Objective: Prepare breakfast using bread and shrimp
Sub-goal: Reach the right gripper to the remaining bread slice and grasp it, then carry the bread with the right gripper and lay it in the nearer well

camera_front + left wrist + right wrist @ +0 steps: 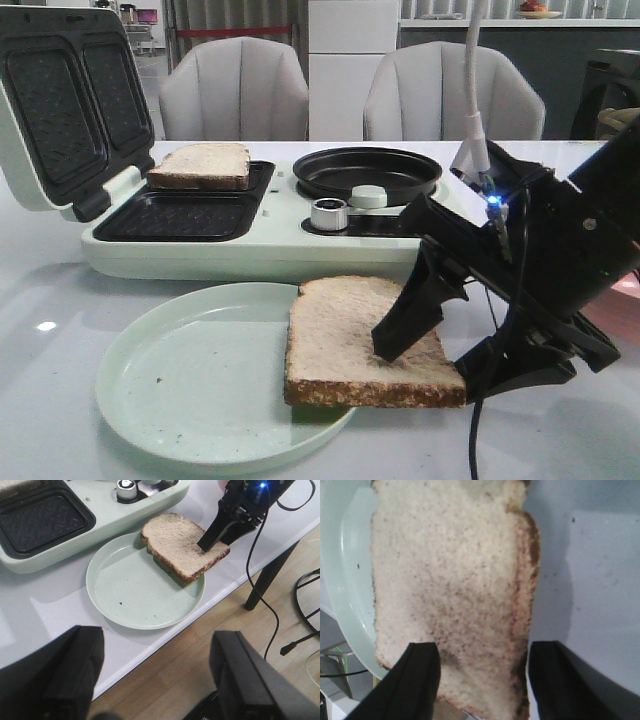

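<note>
One bread slice (200,165) lies in the far left well of the sandwich maker (250,255). The other bread slice (340,340) lies on the right rim of the pale green plate (130,380), overhanging it. My right gripper (437,368) is open at this slice: one fingertip (392,348) rests on its top, the other sits by its right corner. The right wrist view shows the slice (450,580) between the spread fingers of that gripper (482,652). My left gripper (155,645) is open and empty over the table's front edge. No shrimp is in view.
The sandwich maker's lid (60,100) stands open at the back left. A black round pan (365,170), a silver knob (329,214) and a pale green knob (368,196) are on its right half. Two grey chairs stand behind the table. Cables hang by the right arm.
</note>
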